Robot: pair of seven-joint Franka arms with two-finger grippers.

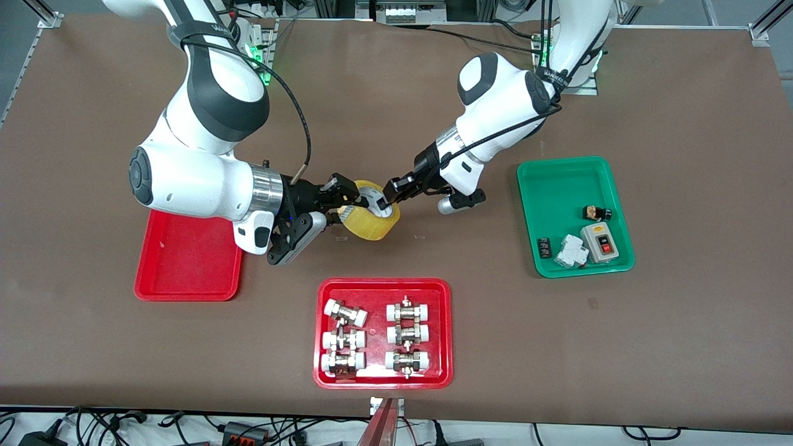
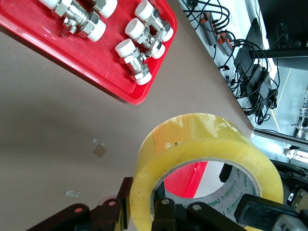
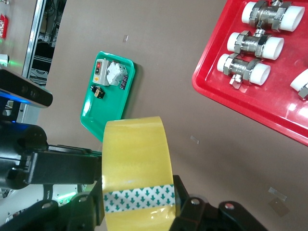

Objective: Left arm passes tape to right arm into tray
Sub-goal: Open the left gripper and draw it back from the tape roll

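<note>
The yellow tape [image 1: 370, 223] hangs in the air over the bare table, between the two grippers. My left gripper [image 1: 388, 199] is shut on the roll's wall, one finger inside the pale core and one outside; the left wrist view shows the tape [image 2: 202, 139] in that gripper [image 2: 144, 201]. My right gripper [image 1: 342, 197] is shut across the roll's width on its other side; the right wrist view shows the tape [image 3: 134, 154] between that gripper's [image 3: 137, 204] fingers. The red tray [image 1: 186, 272] lies on the table under the right arm's wrist, and also shows through the ring [image 2: 192, 177].
A red tray of white-capped metal fittings [image 1: 384, 379] lies nearer the front camera than the tape; it also shows in the wrist views [image 2: 82, 57] [image 3: 226, 91]. A green tray [image 1: 557, 179] with a switch box and small parts lies toward the left arm's end.
</note>
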